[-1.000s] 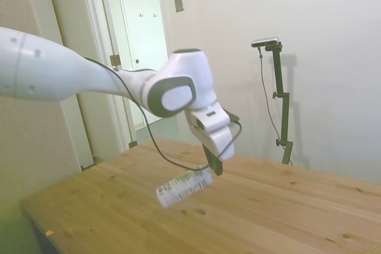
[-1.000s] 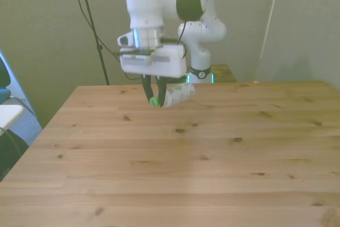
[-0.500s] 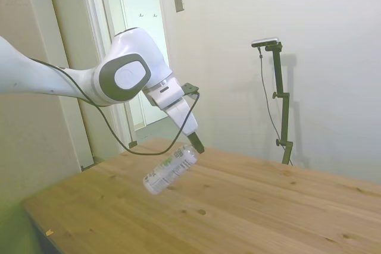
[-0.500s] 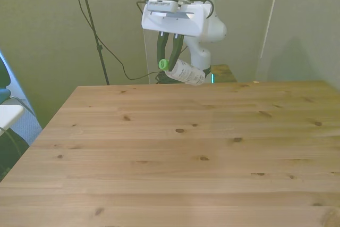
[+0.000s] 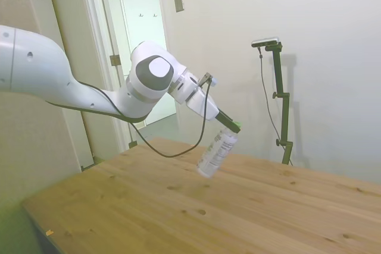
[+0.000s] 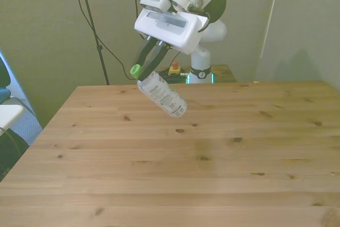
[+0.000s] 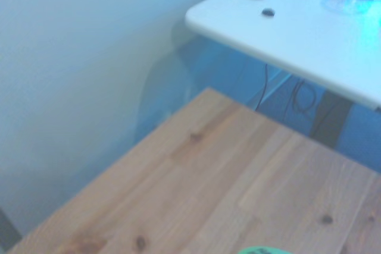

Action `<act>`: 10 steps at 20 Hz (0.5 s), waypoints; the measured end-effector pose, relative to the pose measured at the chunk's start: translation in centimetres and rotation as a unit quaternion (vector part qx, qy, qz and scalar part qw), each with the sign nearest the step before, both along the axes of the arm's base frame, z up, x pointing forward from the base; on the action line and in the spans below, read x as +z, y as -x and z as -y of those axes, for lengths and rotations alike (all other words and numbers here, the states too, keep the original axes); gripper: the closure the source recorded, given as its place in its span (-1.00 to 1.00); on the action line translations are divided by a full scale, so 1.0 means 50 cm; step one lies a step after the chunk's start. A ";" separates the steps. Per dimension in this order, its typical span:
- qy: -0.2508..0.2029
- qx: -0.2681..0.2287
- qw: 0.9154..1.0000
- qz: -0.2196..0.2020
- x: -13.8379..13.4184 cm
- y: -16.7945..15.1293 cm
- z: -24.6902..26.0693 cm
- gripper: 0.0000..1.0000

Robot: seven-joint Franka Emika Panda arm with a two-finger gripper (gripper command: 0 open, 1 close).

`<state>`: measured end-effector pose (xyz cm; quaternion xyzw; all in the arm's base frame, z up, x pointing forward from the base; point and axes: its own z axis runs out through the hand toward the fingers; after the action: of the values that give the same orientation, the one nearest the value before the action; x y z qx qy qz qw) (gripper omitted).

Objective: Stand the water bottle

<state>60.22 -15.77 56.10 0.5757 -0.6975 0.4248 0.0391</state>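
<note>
Above the table (image 6: 159,184), gripper (image 6: 142,69) clamps tilted (cap-up) water bottle (image 6: 162,94).

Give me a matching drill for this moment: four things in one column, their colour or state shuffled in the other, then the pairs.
Things
1. water bottle
2. bottle cap
3. claw
4. table

States
A. bright green
B. bare pale wood with dark knots
C. held in the air, tilted, base end lower than the cap end
D. closed at the bottle's cap end

Pairs: 1-C, 2-A, 3-D, 4-B
</note>
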 end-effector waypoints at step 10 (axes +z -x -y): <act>0.088 -0.068 0.992 0.056 -0.074 -0.154 -0.054 1.00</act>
<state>67.94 -13.07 52.42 0.4968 -0.6959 0.5126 0.0788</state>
